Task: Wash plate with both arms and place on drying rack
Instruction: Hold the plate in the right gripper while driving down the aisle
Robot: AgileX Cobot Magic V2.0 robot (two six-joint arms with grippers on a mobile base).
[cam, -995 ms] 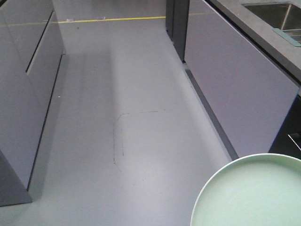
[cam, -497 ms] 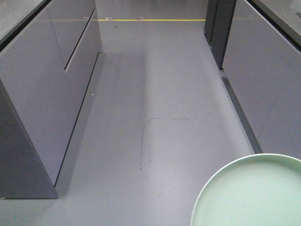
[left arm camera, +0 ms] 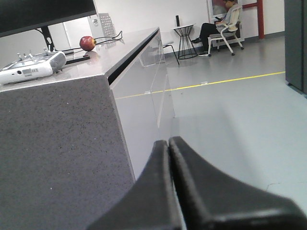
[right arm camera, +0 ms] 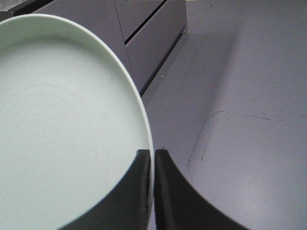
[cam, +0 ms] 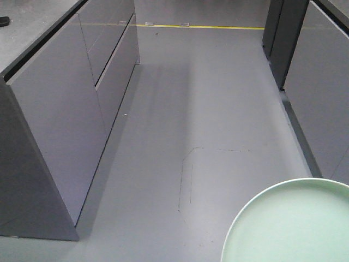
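**Two grippers closed, one of them on the plate**

In the right wrist view, the right gripper (right arm camera: 152,154) pinches the rim of the plate (right arm camera: 62,124). One black finger lies over the pale green face, the other sits on the outer side, and the raised edge passes between them. The plate is in the air above the grey floor (right arm camera: 240,72) and touches nothing else.

In the front view the plate (cam: 294,229) fills the lower right corner, steeply tilted, and the frame cuts off part of it. A thin dark line (cam: 185,180) is drawn on the floor just left of it. A grey cabinet (cam: 71,109) runs along the left side of the aisle and more cabinet fronts along the right. A yellow line (cam: 196,26) crosses the floor at the far end.

The left gripper (left arm camera: 168,142) has its two fingers pressed together along their length, with nothing between them. It hangs beside a speckled grey counter (left arm camera: 57,143). On this counter are a red apple (left arm camera: 87,42) and a white device (left arm camera: 31,67). Far behind, a person (left arm camera: 223,21) sits on a chair.
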